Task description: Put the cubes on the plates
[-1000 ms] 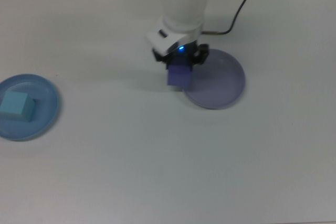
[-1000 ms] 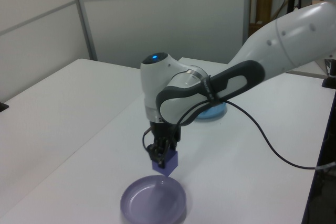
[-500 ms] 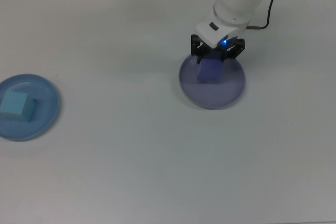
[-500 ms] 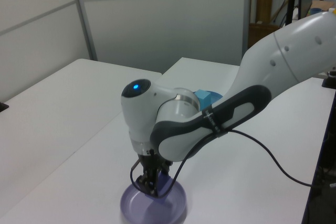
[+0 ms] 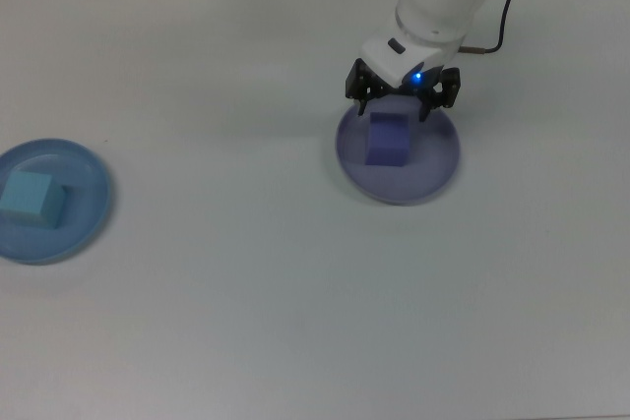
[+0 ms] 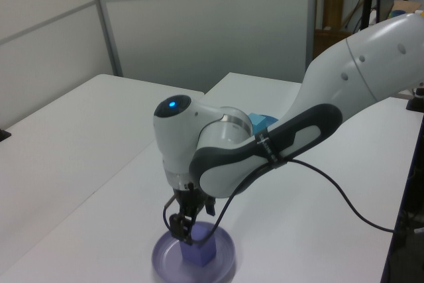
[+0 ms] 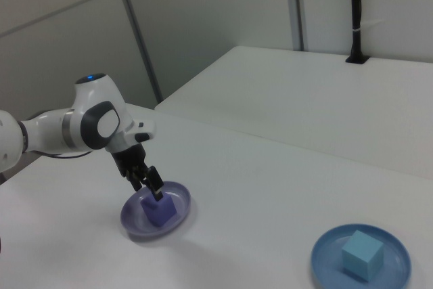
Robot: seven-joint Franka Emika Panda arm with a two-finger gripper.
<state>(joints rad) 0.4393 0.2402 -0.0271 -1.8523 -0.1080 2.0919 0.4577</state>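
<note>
The hand hangs just above the indigo cube with its fingers spread apart, gripping nothing. That cube sits flat inside the lavender plate on the white table. Well apart, at the top view's left, the cyan cube rests on the light blue plate.

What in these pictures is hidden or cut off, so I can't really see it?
- Light blue plate, left view: almost wholly behind the arm; only a sliver and the cyan cube peek out.
- Light blue plate, top view: cut by the top view's left edge.
- Purple plate, left view: its near rim is cut by the bottom edge.
</note>
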